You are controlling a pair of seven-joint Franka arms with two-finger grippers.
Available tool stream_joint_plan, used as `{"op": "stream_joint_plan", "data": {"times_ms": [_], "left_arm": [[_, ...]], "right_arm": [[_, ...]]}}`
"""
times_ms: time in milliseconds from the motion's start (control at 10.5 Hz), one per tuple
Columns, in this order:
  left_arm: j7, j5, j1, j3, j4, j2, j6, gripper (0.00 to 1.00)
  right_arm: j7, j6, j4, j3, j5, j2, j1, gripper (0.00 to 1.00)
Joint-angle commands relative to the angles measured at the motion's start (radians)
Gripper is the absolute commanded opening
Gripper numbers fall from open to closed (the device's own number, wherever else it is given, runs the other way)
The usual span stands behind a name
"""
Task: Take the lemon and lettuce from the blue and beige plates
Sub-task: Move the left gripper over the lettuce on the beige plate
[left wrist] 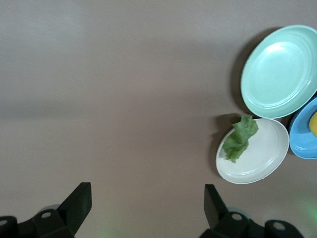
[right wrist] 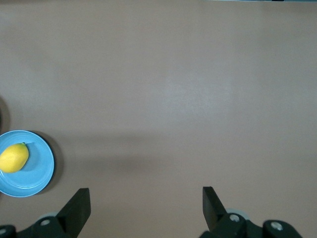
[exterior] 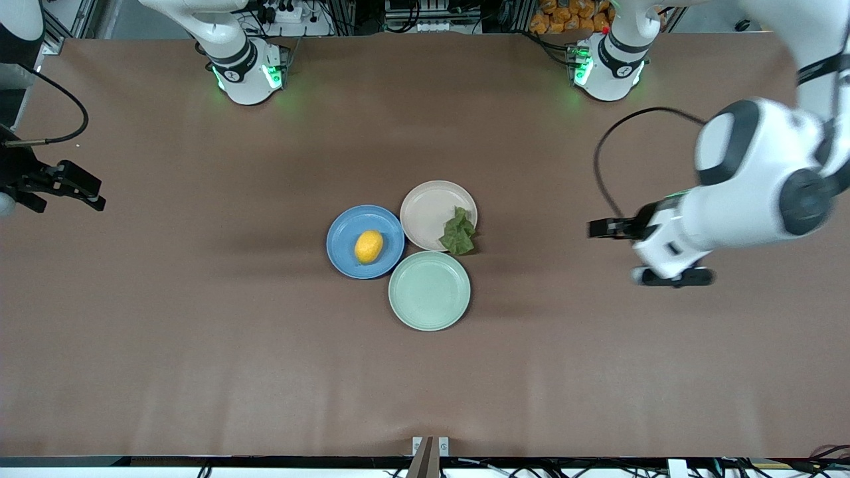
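The lemon lies on the blue plate mid-table. The lettuce lies on the rim of the beige plate, on the side toward the left arm's end. My left gripper hovers open and empty over bare table toward the left arm's end; its wrist view shows its gripper, the lettuce, the beige plate and an edge of the lemon. My right gripper hovers open and empty at the right arm's end; its wrist view shows its gripper, the lemon and the blue plate.
An empty mint-green plate touches both plates on the side nearer the front camera; it also shows in the left wrist view. The brown table is bare around the plates. The arm bases stand along the table's top edge.
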Motion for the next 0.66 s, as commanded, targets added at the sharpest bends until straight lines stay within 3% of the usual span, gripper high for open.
{"op": "stream_joint_plan", "data": {"times_ms": [0, 569], "left_arm": [[-0.044, -0.061, -0.084, 0.001, 0.02, 0.072, 0.047, 1.0], [-0.11, -0.092, -0.225, 0.001, -0.068, 0.224, 0.274, 1.0]], "right_arm": [[0.009, -0.005, -0.001, -0.002, 0.017, -0.001, 0.0, 1.0], [0.095, 0.018, -0.007, 0.001, 0.017, 0.021, 0.026, 1.0]]}}
